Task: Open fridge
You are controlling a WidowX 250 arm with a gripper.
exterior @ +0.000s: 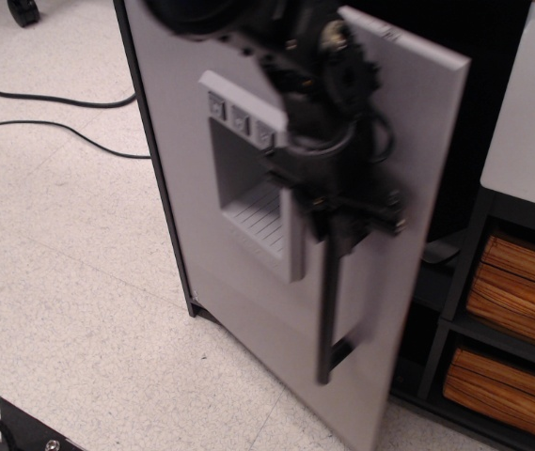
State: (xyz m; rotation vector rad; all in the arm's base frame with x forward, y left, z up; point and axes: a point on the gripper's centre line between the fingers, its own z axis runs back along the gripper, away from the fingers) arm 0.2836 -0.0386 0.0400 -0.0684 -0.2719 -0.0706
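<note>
Half open was how we judged the small grey-doored toy fridge (pixel 248 310) with its black frame: the flat grey door stood swung out from the frame, its free edge at the right of centre, and a dark gap showed behind it in the upper right of the frame. We saw the grey recessed dispenser panel (pixel 248 188) with its row of buttons at centre left, now viewed at an angle. The black vertical bar handle (pixel 328 310) ran down the lower middle of the door. Our black robot gripper (pixel 342 211) sat at the top of that handle, blurred, and its fingers seemed closed around the bar, though the blur kept us from being sure how tightly.

We took the step in hand to be the pull itself, with the door midway through its arc. The next move, in our judgement, called for drawing the handle further along a curved path about the hinge at the left, rather than straight out, so the grip would not slip off the bar.

At the lower right stood a black shelf unit with wood-grain drawers (pixel 521 282), close to the door's swing.
</note>
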